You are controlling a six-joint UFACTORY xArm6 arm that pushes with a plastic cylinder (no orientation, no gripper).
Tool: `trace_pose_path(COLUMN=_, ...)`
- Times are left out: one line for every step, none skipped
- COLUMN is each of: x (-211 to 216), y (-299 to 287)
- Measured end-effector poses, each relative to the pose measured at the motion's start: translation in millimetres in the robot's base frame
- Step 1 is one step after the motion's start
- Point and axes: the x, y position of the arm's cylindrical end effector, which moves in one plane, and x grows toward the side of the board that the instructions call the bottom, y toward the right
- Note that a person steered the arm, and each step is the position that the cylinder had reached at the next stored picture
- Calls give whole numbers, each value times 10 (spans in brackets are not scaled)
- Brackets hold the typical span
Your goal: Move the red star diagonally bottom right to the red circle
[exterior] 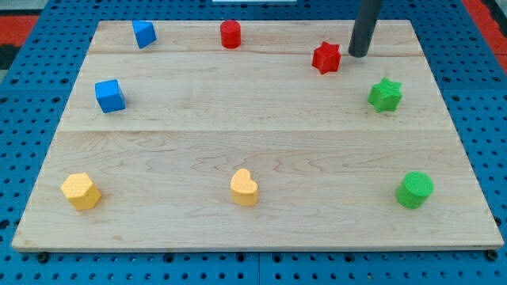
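The red star (325, 58) lies near the view's top, right of centre. The red circle (230, 34) stands at the top edge, well to the star's left and a little higher. My tip (358, 54) rests on the board just to the right of the red star, with a small gap between them. The dark rod rises from it out of the view's top.
A green star (385, 95) lies below and right of my tip. A green circle (414, 190) is at the bottom right. A yellow heart (244, 188) and a yellow block (81, 191) lie along the bottom. Two blue blocks (109, 96) (144, 34) are at the left.
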Motion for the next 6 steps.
trace_pose_path(x=-95, y=-335)
trace_pose_path(x=-126, y=-965)
trace_pose_path(x=-25, y=-1310)
trace_pose_path(x=378, y=-796)
trace_pose_path(x=296, y=-1231)
trace_pose_path(x=-9, y=-1685)
